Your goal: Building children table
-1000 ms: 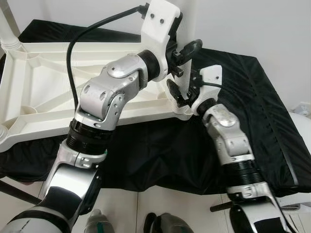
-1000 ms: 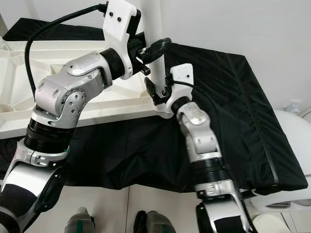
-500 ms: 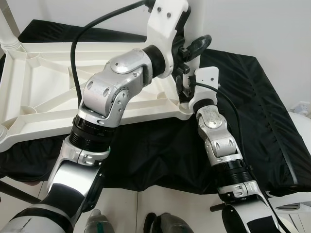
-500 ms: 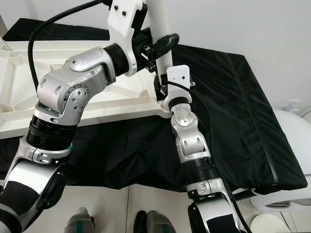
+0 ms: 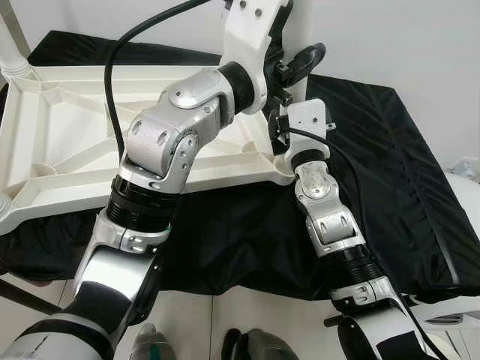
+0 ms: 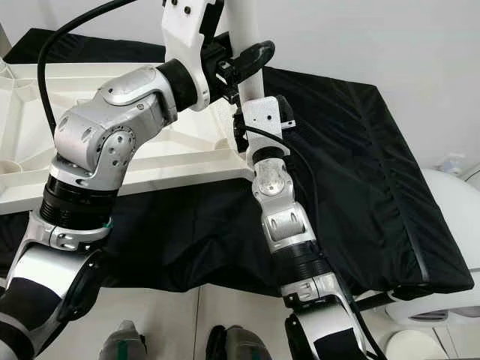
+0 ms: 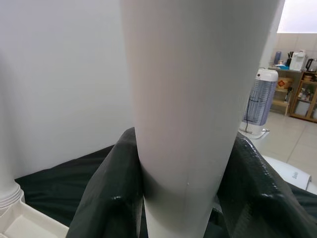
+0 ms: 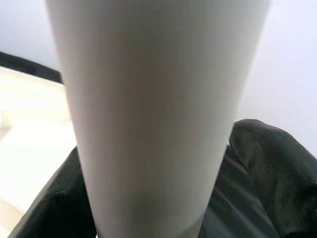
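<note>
Left hand (image 6: 238,66) clamped on the white table leg (image 6: 241,30), black fingers (image 7: 106,198) wrapped round it on both sides. Right hand (image 6: 244,124) just below on the same leg, fingers (image 8: 262,163) either side of it and open around it. Leg stands upright at the near right corner of the white tabletop (image 5: 52,142), which lies upside down, ribbed underside up. Tabletop rests on a black cloth (image 5: 390,157) over a low surface. Another white leg (image 5: 11,45) upright at the far left corner. White wall behind. Robot's feet (image 5: 255,346) on the pale floor below.
</note>
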Motion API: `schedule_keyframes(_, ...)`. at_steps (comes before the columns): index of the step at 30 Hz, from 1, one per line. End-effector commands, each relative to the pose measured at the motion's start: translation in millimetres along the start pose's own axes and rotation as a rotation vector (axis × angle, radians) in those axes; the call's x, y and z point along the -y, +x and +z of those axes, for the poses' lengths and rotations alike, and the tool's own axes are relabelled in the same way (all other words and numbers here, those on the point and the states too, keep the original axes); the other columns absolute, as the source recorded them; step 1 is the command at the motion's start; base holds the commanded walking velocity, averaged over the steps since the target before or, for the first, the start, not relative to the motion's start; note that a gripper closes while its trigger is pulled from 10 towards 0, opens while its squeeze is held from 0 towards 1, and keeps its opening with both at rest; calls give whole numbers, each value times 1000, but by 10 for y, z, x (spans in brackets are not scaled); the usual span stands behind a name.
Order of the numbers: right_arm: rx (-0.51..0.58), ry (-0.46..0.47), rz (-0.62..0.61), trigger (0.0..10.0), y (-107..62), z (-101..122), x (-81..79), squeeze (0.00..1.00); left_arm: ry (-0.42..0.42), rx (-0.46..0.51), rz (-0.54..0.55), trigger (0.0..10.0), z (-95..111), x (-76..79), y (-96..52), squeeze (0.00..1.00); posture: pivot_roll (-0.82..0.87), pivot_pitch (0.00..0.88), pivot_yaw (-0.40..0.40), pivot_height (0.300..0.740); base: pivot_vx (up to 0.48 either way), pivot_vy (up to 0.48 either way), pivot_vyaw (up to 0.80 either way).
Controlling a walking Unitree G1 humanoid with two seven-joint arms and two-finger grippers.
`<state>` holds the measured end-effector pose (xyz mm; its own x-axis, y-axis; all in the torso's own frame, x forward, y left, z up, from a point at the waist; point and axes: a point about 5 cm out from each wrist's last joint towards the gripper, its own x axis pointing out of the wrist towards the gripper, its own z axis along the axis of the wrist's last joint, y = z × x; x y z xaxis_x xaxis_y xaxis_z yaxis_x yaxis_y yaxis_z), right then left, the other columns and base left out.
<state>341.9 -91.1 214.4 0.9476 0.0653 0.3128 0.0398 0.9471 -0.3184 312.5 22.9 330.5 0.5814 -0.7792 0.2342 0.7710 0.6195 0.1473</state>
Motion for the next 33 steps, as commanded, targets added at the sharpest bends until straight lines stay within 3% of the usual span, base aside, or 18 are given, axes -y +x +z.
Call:
schedule_keyframes(1, 20, -17, -20, 7059, 1, 26, 41, 0, 19, 21, 0, 10000, 70, 22, 33, 0, 108, 59, -124, 740, 0, 0, 0)
schedule_keyframes(2, 25, -16, -20, 4588, -3, 39, 41, 0, 18, 21, 0, 10000, 68, 24, 34, 0, 108, 61, -124, 740, 0, 0, 0)
schedule_keyframes(4, 25, -16, -20, 4588, -3, 39, 41, 0, 18, 21, 0, 10000, 68, 24, 34, 0, 108, 61, -124, 740, 0, 0, 0)
schedule_keyframes(5, 30, -15, -25, 6000, -5, 55, 44, 0, 16, 21, -1, 10000, 65, 27, 35, 0, 107, 61, -124, 740, 0, 0, 0)
schedule_keyframes(6, 41, -9, -33, 9373, -4, 89, 54, 0, 11, 20, -2, 10000, 56, 38, 37, 0, 107, 61, -125, 740, 0, 0, 0)
schedule_keyframes(8, 44, -6, -36, 9373, -3, 99, 57, 0, 10, 19, -2, 10000, 52, 42, 38, 0, 107, 61, -125, 740, 0, 0, 0)
schedule_keyframes(9, 38, 6, -47, 2471, -2, 98, 59, 0, 8, 20, -1, 10000, 51, 45, 39, 0, 108, 60, -126, 740, 0, 0, 0)
schedule_keyframes(14, 36, 7, -49, 1686, -3, 95, 59, 0, 9, 20, -1, 10000, 50, 47, 39, 0, 109, 60, -127, 740, 0, 0, 0)
schedule_keyframes(15, 30, 11, -53, 0, -5, 89, 64, 0, 8, 22, -1, 10000, 51, 52, 37, 0, 108, 59, -127, 740, 0, 0, 0)
schedule_keyframes(18, 25, 12, -63, 0, -4, 82, 72, 0, 8, 23, -2, 10000, 52, 56, 36, 0, 108, 59, -127, 740, 0, 0, 0)
schedule_keyframes(19, 17, 14, -74, 980, -3, 69, 84, 0, 7, 24, -2, 10000, 55, 59, 36, 0, 109, 59, -130, 740, 0, 0, 0)
schedule_keyframes(20, 17, 14, -74, 980, -3, 69, 84, 0, 7, 24, -2, 10000, 55, 59, 36, 0, 109, 59, -130, 740, 0, 0, 0)
schedule_keyframes(21, 9, 18, -80, 2431, -3, 54, 92, 0, 7, 26, -1, 10000, 59, 58, 36, 0, 110, 58, -131, 740, 0, 0, 0)
schedule_keyframes(23, 4, 20, -83, 2431, -3, 45, 96, 0, 7, 26, 0, 10000, 61, 57, 36, 0, 110, 58, -131, 740, 0, 0, 0)
schedule_keyframes(24, -5, 23, -85, 10000, -4, 30, 101, 0, 9, 28, 1, 10000, 64, 57, 36, 0, 110, 57, -132, 740, 0, 0, 0)
schedule_keyframes(28, -32, 39, -87, 10000, 0, -11, 109, 0, 0, 39, -9, 10000, 78, 66, 34, 0, 110, 54, -132, 740, 0, 0, 0)
schedule_keyframes(29, -35, 42, -88, 10000, 3, -14, 114, 0, -8, 46, -12, 10000, 83, 70, 33, 1000, 110, 55, -132, 740, 0, 0, 0)
schedule_keyframes(33, -40, 47, -93, 10000, 13, -20, 126, 0, -27, 61, -25, 10000, 94, 83, 28, 1000, 109, 56, -131, 740, 0, 0, 0)
